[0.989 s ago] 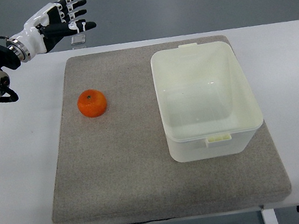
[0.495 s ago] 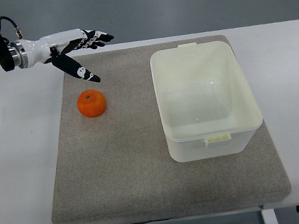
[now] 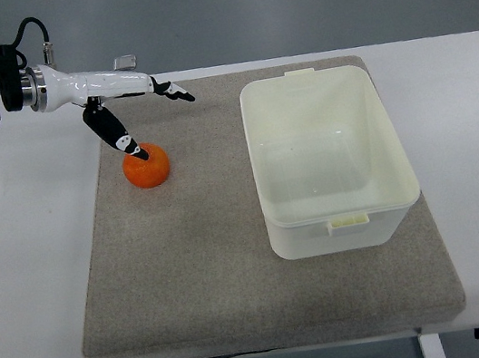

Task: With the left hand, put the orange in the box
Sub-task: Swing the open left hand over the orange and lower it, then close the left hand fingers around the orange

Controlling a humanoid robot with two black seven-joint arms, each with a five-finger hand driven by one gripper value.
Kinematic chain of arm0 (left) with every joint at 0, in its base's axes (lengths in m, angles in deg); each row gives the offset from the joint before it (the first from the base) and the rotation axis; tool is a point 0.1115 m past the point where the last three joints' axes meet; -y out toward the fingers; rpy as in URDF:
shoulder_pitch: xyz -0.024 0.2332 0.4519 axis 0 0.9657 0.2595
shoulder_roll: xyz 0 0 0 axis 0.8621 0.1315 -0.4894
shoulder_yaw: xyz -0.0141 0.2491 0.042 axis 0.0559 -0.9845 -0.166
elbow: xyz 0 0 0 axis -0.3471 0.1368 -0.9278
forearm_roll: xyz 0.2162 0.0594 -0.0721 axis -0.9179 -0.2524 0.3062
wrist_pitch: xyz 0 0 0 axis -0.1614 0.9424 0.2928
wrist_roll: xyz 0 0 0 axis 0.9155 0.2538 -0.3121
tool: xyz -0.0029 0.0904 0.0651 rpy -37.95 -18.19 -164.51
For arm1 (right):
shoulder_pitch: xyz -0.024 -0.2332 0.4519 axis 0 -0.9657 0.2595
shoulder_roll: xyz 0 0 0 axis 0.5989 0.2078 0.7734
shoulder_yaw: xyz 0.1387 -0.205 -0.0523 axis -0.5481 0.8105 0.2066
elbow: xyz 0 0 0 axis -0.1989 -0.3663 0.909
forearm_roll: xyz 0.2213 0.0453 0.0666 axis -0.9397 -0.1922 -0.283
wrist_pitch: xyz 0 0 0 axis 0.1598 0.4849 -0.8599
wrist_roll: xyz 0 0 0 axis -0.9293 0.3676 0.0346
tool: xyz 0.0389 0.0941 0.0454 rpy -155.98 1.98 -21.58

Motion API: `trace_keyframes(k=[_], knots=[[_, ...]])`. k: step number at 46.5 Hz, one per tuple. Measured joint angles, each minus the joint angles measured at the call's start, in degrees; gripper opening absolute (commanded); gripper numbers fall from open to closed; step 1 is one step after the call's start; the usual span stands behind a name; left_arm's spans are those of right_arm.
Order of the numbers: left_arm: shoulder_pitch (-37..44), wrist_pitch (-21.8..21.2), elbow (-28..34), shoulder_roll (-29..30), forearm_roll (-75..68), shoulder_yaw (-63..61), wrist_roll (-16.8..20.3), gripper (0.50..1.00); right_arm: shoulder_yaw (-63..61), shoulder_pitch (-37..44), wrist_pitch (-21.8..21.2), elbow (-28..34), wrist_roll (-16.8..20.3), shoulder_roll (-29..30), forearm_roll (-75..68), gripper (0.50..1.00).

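One orange, at nine o'clock of one cream box. One grey mat under both. One white counter. One robot hand, at eleven o'clock.

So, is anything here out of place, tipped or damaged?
Nothing stands out. The orange sits whole on the mat, the box stands upright and empty, and the left hand is open above the orange.

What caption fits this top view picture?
Left hand reaches over the orange beside the empty box.
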Motion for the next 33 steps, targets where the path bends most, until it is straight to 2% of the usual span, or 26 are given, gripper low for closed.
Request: trace_keyframes(k=[18, 33], knots=[[0.89, -1.36, -1.41, 0.72, -11.77, -0.18, -0.01, 0.954, 0.01, 0.0, 0.01, 0.0, 0.0, 0.0, 0.0, 0.926], [1.78, -2.52, -1.34, 0.54, -12.77, -2.48, -0.02, 0.954, 0.0, 0.0, -0.02, 0.0, 0.0, 0.0, -0.01, 0.926]])
